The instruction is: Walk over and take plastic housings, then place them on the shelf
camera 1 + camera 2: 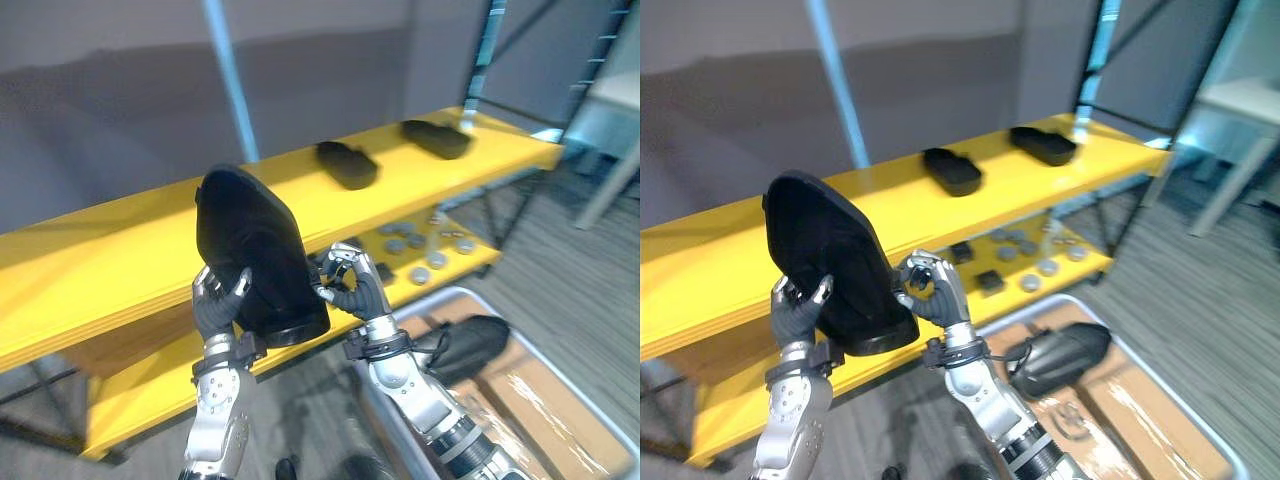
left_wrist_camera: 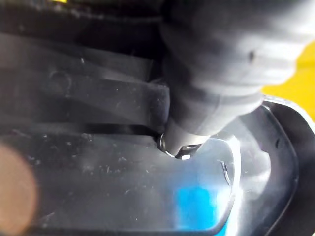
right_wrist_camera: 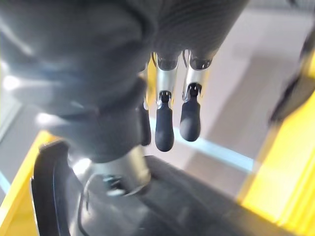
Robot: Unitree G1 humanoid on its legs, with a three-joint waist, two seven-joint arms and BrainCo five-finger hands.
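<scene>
- Black plastic housing [image 1: 250, 250] stands on edge between both hands.
- Left hand [image 1: 215, 308] curled round its 7 o'clock edge; right hand [image 1: 352, 287] pinching at 4 o'clock.
- Near housing [image 1: 347, 163] and far housing [image 1: 436, 138] lie on yellow shelf [image 1: 120, 250], 1 o'clock.

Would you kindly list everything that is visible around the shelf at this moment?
Held housing: one, black, upright in front of the shelf, gripped on both sides.
Shelved housings: two, black, lying on the top board.
Shelf: one, yellow, two boards.
Small parts: several, grey round and dark square, on the lower board.
Bin: one, grey, on the floor at the right.
Binned housing: one, black, in the bin beside cardboard.
Table: one, white, far right.
Left hand: silver, curled on the held housing's left edge.
Right hand: silver, pinching its right edge.
</scene>
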